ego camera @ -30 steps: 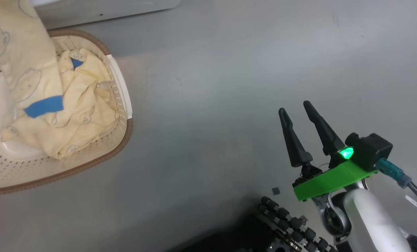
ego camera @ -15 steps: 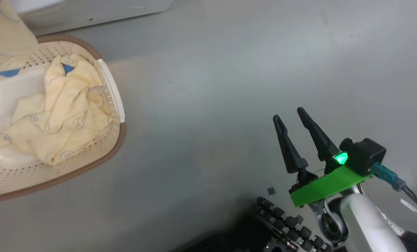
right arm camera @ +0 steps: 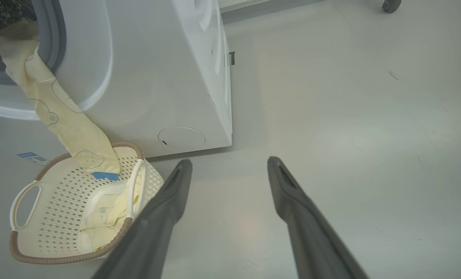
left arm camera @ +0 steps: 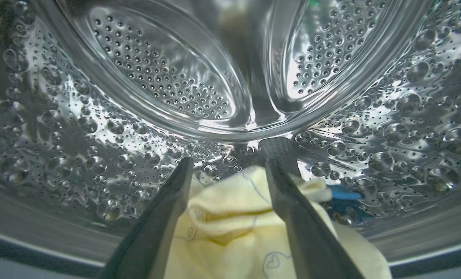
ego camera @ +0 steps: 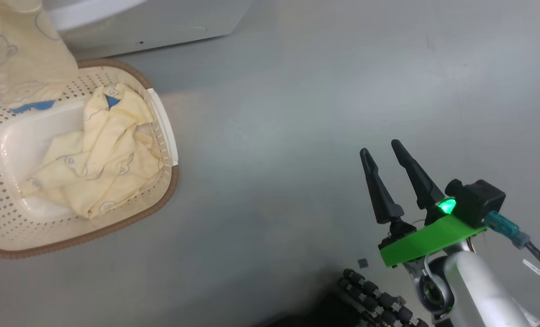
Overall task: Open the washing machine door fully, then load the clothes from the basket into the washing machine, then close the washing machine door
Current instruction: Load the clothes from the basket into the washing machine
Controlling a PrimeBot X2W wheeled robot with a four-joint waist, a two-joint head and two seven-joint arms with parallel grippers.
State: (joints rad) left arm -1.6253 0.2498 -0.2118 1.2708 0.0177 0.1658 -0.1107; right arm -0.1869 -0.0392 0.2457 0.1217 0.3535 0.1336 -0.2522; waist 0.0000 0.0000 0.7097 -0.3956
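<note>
left gripper [left arm camera: 230, 162]: inside perforated steel drum [left arm camera: 157, 77] of washing machine [right arm camera: 157, 77]; fingers spread apart, pinching nothing, cream-yellow fabric lying loose between them at 6 o'clock in left wrist view
right gripper [ego camera: 380, 147]: at 4 o'clock in head view, above bare grey floor [ego camera: 297, 113]; fingers spread, empty
basket [ego camera: 7, 218]: at 9 o'clock in head view, on floor, just beside washing machine front, well apart from right gripper
clothes [right arm camera: 66, 124]: one garment draped from drum mouth down into basket, blue patch at lower end; second garment crumpled on basket bottom
</note>
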